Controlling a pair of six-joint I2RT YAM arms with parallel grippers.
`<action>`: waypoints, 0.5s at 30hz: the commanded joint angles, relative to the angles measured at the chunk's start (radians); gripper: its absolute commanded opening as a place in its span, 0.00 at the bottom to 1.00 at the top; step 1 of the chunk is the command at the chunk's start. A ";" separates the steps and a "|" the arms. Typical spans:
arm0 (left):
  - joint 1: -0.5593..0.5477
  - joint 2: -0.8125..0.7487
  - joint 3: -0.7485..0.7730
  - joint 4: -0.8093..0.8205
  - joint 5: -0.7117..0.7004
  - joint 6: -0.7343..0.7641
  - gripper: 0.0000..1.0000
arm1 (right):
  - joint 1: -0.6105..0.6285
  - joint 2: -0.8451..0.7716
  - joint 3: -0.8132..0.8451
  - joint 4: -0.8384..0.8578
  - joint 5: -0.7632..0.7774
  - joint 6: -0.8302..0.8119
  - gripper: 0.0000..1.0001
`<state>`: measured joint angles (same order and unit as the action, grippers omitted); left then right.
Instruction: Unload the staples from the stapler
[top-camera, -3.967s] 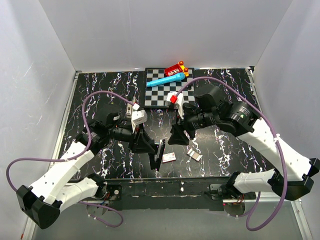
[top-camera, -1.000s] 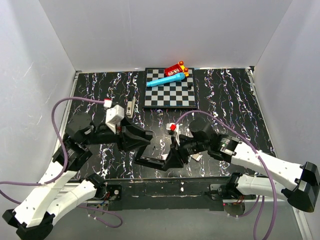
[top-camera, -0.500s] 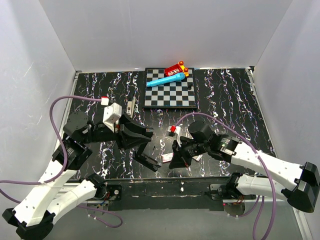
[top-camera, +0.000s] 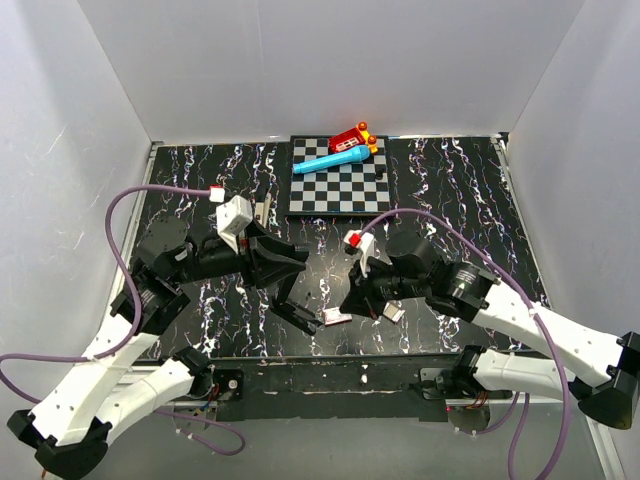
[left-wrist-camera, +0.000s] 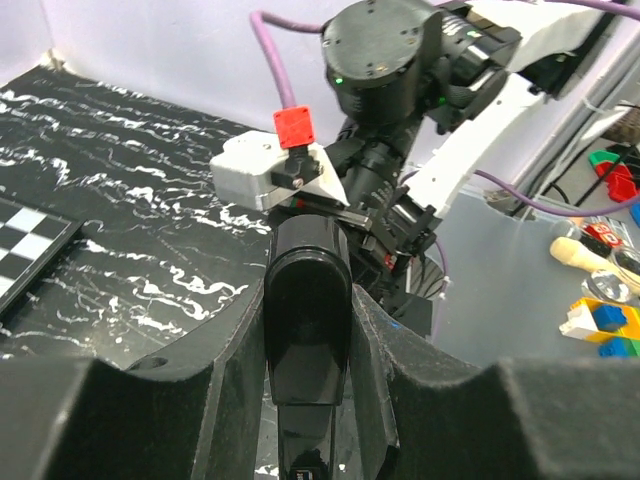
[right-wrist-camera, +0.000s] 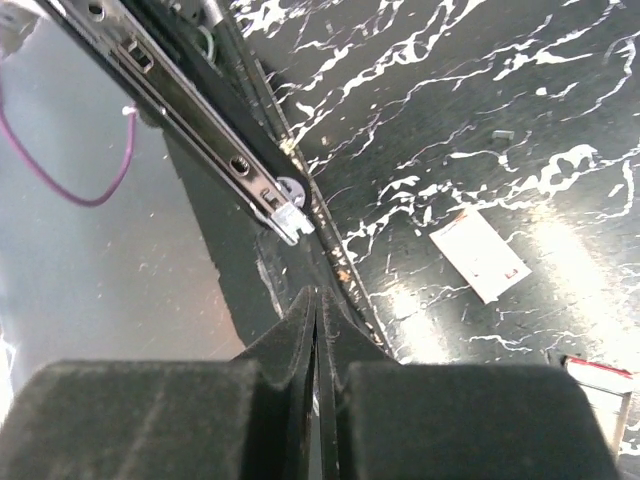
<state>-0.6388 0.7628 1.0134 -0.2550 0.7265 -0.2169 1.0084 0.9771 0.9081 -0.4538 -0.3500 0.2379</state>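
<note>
My left gripper (top-camera: 285, 292) is shut on the stapler (top-camera: 305, 318), a dark elongated body that slants down toward the table's front edge. In the left wrist view its glossy black top (left-wrist-camera: 305, 330) fills the gap between both fingers (left-wrist-camera: 215, 400). My right gripper (top-camera: 352, 300) hovers just right of the stapler, apart from it. Its jaws are pressed together with only a hairline between them (right-wrist-camera: 318, 295), and I see nothing in that slit. A silvery strip of staples (top-camera: 391, 313) lies on the table beside the right gripper.
A small white-and-red box (top-camera: 337, 317) lies between the grippers and shows under the right wrist as well (right-wrist-camera: 480, 255). The checkerboard (top-camera: 340, 195) at the back carries a blue cylinder (top-camera: 335, 158) and a red toy (top-camera: 352, 138). The table's metal front rail (right-wrist-camera: 190, 100) is close.
The right gripper let go of the stapler's far end, shut, and pulled back to the right. The left gripper kept the stapler and lifted it higher.
</note>
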 joint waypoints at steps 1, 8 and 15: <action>0.004 0.007 0.002 0.010 -0.119 -0.001 0.00 | -0.001 0.044 0.072 0.058 0.118 0.046 0.02; 0.004 0.033 0.005 -0.012 -0.269 -0.036 0.00 | -0.001 0.161 0.107 0.170 0.221 0.121 0.01; 0.002 0.062 0.010 -0.027 -0.397 -0.073 0.00 | 0.001 0.297 0.144 0.280 0.275 0.181 0.01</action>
<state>-0.6388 0.8215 1.0065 -0.3084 0.4347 -0.2512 1.0084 1.2224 0.9932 -0.2966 -0.1322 0.3660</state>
